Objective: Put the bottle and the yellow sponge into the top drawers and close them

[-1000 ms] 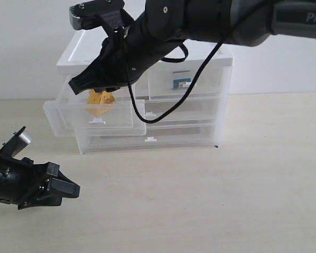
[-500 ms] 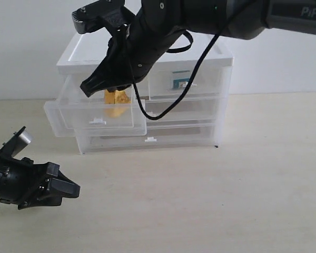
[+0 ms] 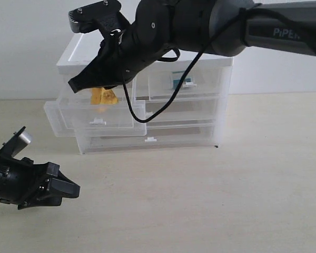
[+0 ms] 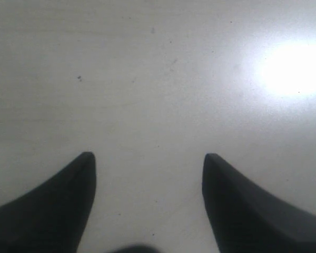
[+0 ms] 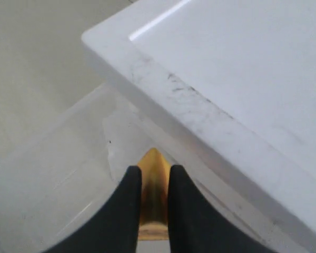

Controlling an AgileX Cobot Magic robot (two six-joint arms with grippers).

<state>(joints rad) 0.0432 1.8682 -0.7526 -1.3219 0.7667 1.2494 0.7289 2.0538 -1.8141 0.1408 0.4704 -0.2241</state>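
Note:
My right gripper point(image 3: 85, 83) is shut on the yellow sponge point(image 3: 103, 96), which hangs over the pulled-out top left drawer point(image 3: 73, 117). In the right wrist view the sponge point(image 5: 154, 197) sits pinched between both black fingers point(image 5: 129, 211), with the open drawer point(image 5: 58, 179) beneath it. The top right drawer point(image 3: 205, 79) is pushed in, and the bottle's blue-teal label point(image 3: 180, 80) shows through its clear front. My left gripper point(image 3: 68, 188) rests low over the table at the lower left, open with nothing between its fingers point(image 4: 68, 200).
The white-topped drawer cabinet point(image 3: 84, 50) stands at the back against the wall, with two full-width drawers point(image 3: 168, 134) below the top pair. In the right wrist view the cabinet's white top point(image 5: 226, 79) lies close beside my fingers. The pale table point(image 3: 200, 200) spreads in front.
The right arm swung a little right and then back left over the open drawer, carrying the sponge at about the same height. The left arm has stayed still.

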